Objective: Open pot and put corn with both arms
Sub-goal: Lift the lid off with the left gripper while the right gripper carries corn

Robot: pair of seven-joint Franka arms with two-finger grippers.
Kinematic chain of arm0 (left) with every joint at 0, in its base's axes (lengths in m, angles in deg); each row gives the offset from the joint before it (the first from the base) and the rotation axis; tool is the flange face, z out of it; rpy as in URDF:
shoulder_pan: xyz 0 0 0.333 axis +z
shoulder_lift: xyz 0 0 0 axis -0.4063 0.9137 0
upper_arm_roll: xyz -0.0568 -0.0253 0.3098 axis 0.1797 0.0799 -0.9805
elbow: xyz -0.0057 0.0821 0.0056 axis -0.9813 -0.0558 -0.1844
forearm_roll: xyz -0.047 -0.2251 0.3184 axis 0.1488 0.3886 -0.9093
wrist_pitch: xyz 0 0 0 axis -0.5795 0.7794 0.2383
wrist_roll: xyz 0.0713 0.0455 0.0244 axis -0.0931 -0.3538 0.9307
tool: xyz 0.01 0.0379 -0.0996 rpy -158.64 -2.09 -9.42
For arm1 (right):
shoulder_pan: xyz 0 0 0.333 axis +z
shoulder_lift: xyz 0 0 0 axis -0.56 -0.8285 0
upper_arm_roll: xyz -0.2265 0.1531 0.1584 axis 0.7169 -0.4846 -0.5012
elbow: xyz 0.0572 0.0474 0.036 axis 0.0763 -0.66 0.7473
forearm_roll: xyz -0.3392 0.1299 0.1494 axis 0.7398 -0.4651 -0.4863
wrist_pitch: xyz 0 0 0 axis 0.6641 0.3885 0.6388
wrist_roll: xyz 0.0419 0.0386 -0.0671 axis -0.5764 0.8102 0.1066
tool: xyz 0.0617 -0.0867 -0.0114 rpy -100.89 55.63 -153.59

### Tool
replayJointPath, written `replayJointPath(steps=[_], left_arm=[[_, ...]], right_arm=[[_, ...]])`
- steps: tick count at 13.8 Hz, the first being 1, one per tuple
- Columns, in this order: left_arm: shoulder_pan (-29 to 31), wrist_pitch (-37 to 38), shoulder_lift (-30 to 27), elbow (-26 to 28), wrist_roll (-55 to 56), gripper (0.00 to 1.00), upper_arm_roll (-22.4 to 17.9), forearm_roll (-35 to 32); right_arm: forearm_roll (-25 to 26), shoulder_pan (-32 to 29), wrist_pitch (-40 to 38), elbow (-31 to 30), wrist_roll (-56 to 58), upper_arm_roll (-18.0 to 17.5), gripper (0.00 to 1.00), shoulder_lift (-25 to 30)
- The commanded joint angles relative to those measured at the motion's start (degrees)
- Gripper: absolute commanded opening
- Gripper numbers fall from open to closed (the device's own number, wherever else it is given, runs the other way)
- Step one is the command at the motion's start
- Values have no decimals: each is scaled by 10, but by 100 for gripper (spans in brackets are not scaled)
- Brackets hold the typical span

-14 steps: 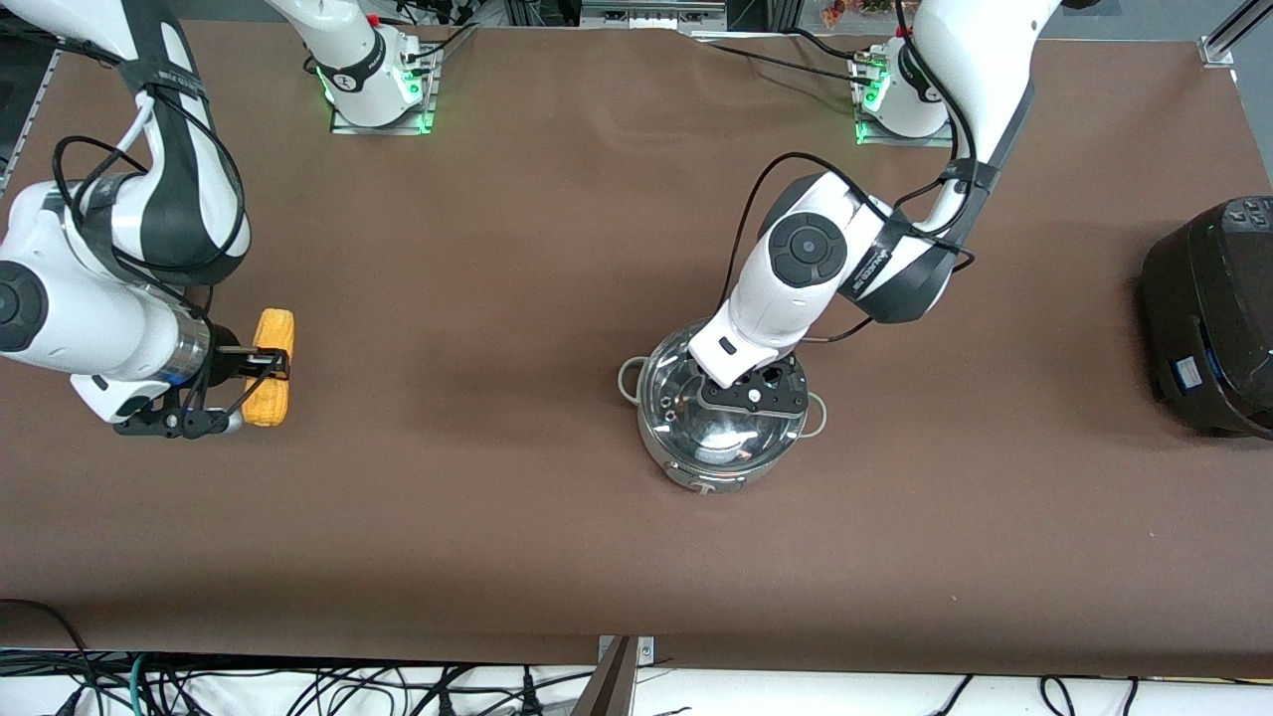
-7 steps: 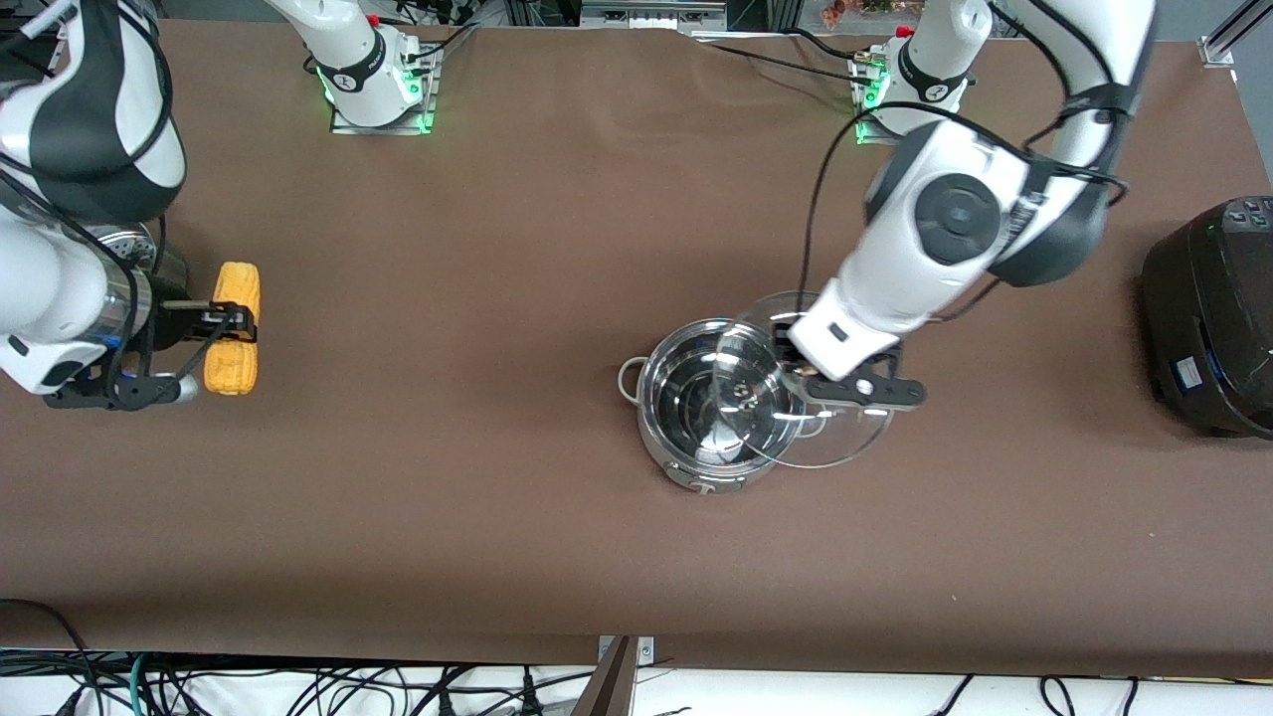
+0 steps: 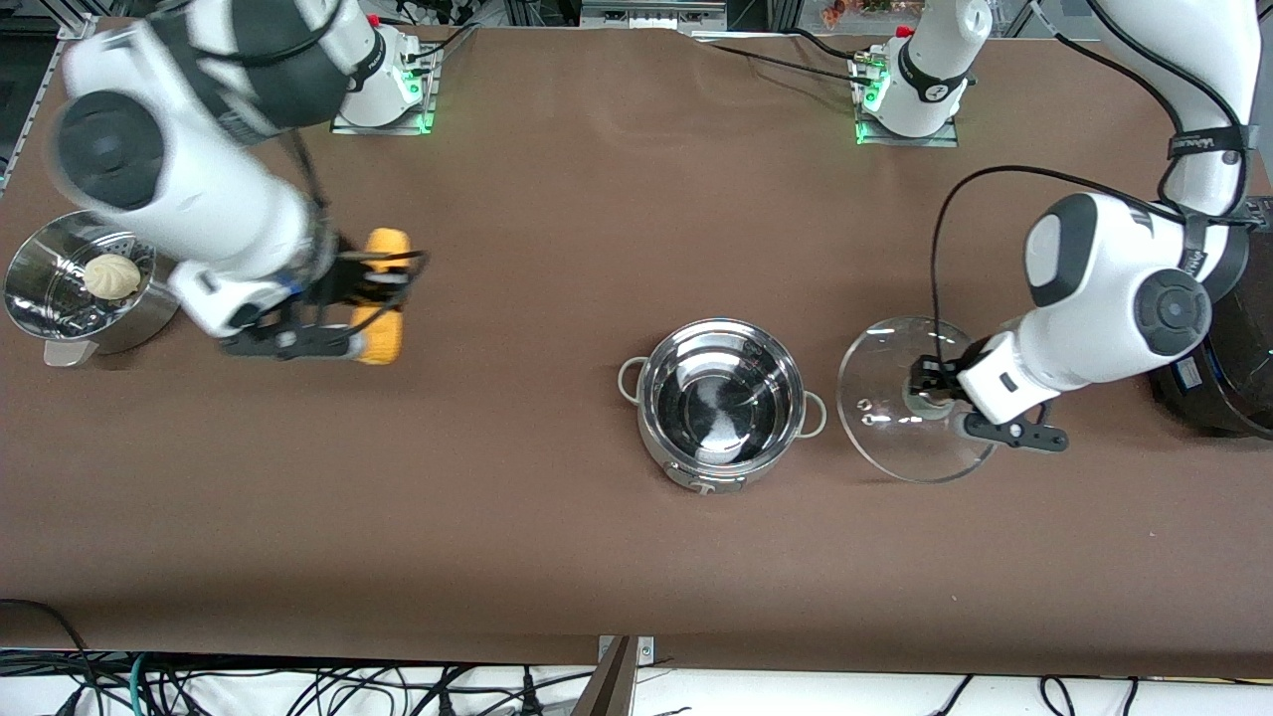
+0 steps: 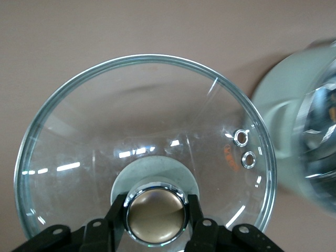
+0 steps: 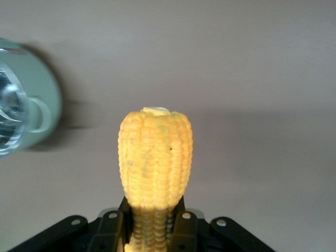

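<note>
I see my left gripper [image 3: 927,390] pinching the lid [image 3: 890,428] knob over the table [image 3: 557,537] beside the open pot [image 3: 720,403]; my right gripper [image 3: 363,288] clamps the corn [image 3: 386,298] above the table.

I'm working in what looks like a robotics lab, not a real kitchen: both arm bases [image 3: 378,75] are bolted on metal plates with green status lights, at the edge of a table [image 3: 557,219] covered with a plain brown sheet. Loose cables [image 3: 298,686] lie in a tangle below the table edge nearest the front camera, and aluminium framing [image 3: 1228,35] shows at one corner. The cookware reads as props: a steel pot [image 3: 721,403], a steamer pot [image 3: 75,288] holding a white bun [image 3: 109,275], and a black rice cooker [image 3: 1238,328] spaced well apart.
</note>
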Motion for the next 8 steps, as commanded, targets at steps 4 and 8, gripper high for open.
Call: replayJointPath(steps=[4, 8], left_arm=[[4, -179, -4, 136, -153, 0, -72, 14], [4, -254, 37, 158, -171, 0, -83, 15]], right_arm=[[1, 117, 113, 134, -169, 3, 8, -115], [1, 165, 260, 142, -247, 3, 2, -159]])
